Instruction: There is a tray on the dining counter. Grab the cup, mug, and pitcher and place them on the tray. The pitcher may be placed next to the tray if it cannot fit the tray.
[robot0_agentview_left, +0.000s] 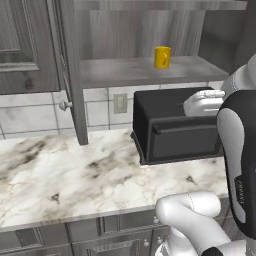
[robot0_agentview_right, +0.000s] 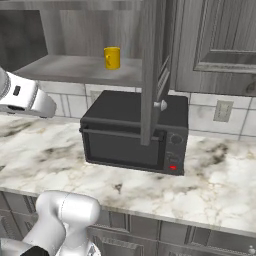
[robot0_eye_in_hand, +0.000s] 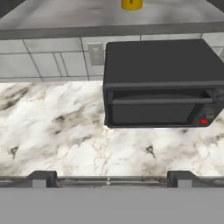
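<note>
The claw (robot0_eye_in_hand: 109, 176) stood with its two dark finger tips spread fully apart and nothing between them. It was raised above the front edge of the marble worktop (robot0_eye_in_hand: 57, 127), looking down and forward at the wall side of the kitchen.

Directly ahead of the claw sat a black microwave (robot0_eye_in_hand: 162, 87) on the worktop, its door shut and a small red light showing at its lower right corner. A wall socket (robot0_eye_in_hand: 95, 53) was set in the tiles just beside the microwave.

Above the microwave, in an open cabinet whose door stood swung out, the mug (robot0_agentview_left: 162, 57) rested upright on the shelf (robot0_agentview_left: 125, 70), set back from the shelf's front edge. It was apart from the claw and untouched.

Finding on progress: by my judgement the task was at an early stage. The mug remained in the cabinet and had not been lifted. Whether any item had already been delivered could not be determined from this position, since the robot faced the tiled wall.

Remaining work, as judged: reach up to the shelf, close on the mug, carry it to the tray, and deal with any items still outstanding.

Noted risk: the open cabinet door (robot0_agentview_right: 150, 75) hung close beside the mug's approach path and might obstruct the arm.
</note>
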